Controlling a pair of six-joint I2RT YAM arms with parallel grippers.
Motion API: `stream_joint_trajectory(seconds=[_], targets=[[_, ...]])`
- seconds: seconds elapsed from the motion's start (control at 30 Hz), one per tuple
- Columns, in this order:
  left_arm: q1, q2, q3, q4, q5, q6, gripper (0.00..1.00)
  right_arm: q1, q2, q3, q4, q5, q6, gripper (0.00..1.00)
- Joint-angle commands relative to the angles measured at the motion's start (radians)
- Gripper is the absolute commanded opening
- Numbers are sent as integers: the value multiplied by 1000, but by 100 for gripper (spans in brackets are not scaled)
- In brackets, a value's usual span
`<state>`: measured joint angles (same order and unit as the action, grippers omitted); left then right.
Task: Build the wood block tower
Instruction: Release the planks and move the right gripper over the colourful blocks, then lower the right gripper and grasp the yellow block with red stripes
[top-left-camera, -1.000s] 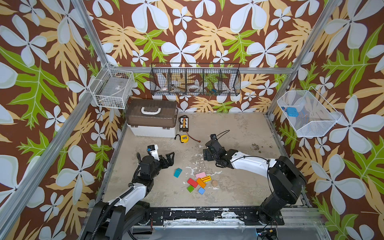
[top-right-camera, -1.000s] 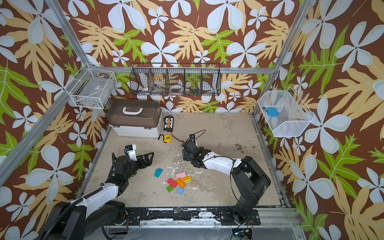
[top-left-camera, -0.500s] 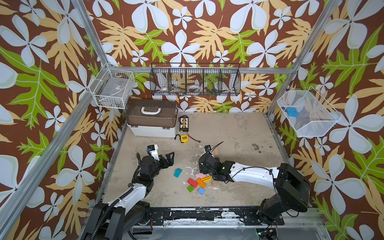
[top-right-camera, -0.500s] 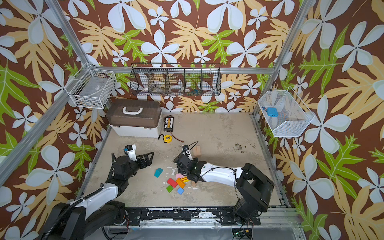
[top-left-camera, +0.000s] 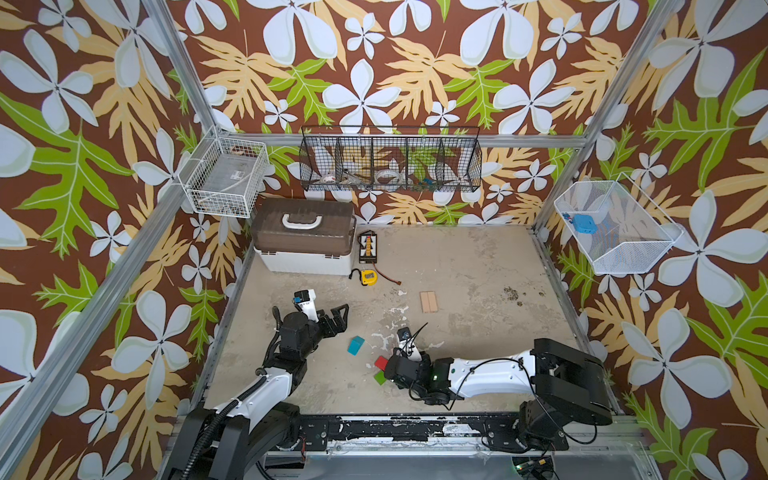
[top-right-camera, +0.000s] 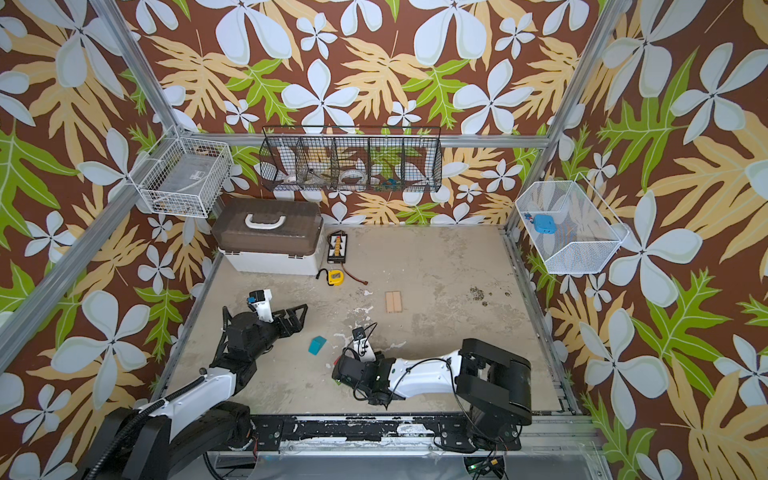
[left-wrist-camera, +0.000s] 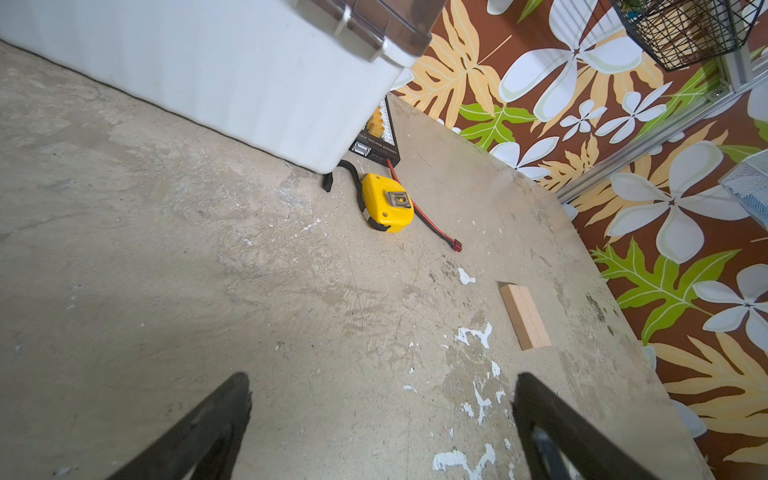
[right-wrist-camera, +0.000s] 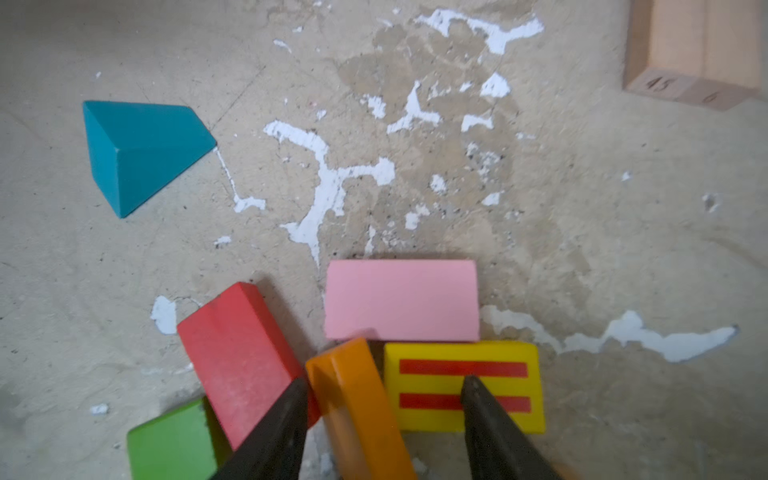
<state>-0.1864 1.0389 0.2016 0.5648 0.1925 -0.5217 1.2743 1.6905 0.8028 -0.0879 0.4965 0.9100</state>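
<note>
R gripper spread astride orange block (not pinching yet); L gripper spread wide.

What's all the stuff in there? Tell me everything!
planks: two, plain wood, side by side mid-table
wedge block: one, teal, lying alone
clustered blocks: five, red block, pink block, orange block, striped yellow block, green block, table front
tape measure: one, yellow, beside box
box: one, white, brown lid, back left
black basket: one, black, back wall
white baskets: two, white, side walls
left pincer: one, black, open
right pincer: one, black, open astride orange block
</note>
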Motion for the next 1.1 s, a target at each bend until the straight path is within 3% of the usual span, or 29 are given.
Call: stream_joint_trajectory(seconds=[0.0,0.57,0.73,1.07], targets=[[-1,-2,-2,31,12,-2,100,16,42,-3,-23,-61,60,57],[-1,1,-1,32,15,-1,100,21,-35,-48,-90,5,119,41],[-2,1,-1,32,15,-1,100,21,-12,-29,-104,-3,107,23],[-2,-8,-6,32,20,-3,100,-35,-9,-79,-90,-11,127,24]])
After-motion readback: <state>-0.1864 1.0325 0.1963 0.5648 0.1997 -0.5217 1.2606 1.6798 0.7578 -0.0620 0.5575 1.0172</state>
